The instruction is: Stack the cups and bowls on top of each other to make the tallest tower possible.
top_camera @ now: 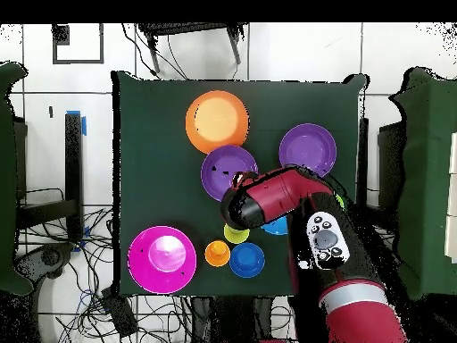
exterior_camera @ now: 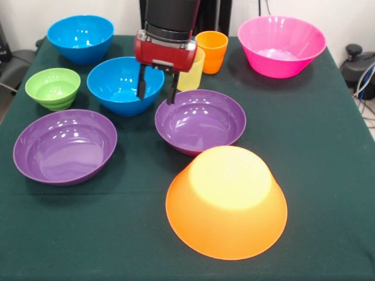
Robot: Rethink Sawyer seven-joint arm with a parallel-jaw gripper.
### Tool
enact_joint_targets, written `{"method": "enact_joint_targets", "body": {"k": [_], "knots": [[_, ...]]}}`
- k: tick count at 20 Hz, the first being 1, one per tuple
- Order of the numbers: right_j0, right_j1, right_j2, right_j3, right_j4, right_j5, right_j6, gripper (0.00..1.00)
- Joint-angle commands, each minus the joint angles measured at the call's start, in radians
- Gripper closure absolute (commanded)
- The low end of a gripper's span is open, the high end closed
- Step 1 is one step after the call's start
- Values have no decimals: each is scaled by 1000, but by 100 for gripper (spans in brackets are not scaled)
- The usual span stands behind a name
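The wide yellow-orange bowl [exterior_camera: 227, 202] [top_camera: 217, 121] lies upside down near the front of the table, with nothing on it. Behind it sits a purple bowl [exterior_camera: 200, 120] [top_camera: 229, 171], and a second purple bowl [exterior_camera: 64, 146] [top_camera: 308, 149] lies to the left. My gripper [exterior_camera: 156, 91] hangs open and empty over the gap between the nearer blue bowl [exterior_camera: 120, 82] and the middle purple bowl. The yellow cup [exterior_camera: 193, 75] [top_camera: 236, 234] stands half hidden behind the gripper, beside the orange cup [exterior_camera: 211, 51] [top_camera: 217, 254]. No stacked tower shows.
A second blue bowl [exterior_camera: 80, 38] [top_camera: 247, 259] sits at the far left corner, a green bowl [exterior_camera: 53, 88] at the left edge, and the large pink bowl [exterior_camera: 281, 45] [top_camera: 162, 259] at the far right. A dark green cloth [exterior_camera: 328, 175] covers the table.
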Motion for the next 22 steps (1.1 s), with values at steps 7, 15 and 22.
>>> {"method": "enact_joint_targets", "body": {"k": [7, 15, 22], "knots": [[-17, 4, -29, -8, -131, 55, -199, 0], [-56, 88, -58, -2, -100, 34, -109, 0], [-155, 156, -29, 5, 41, 162, -125, 0]]}}
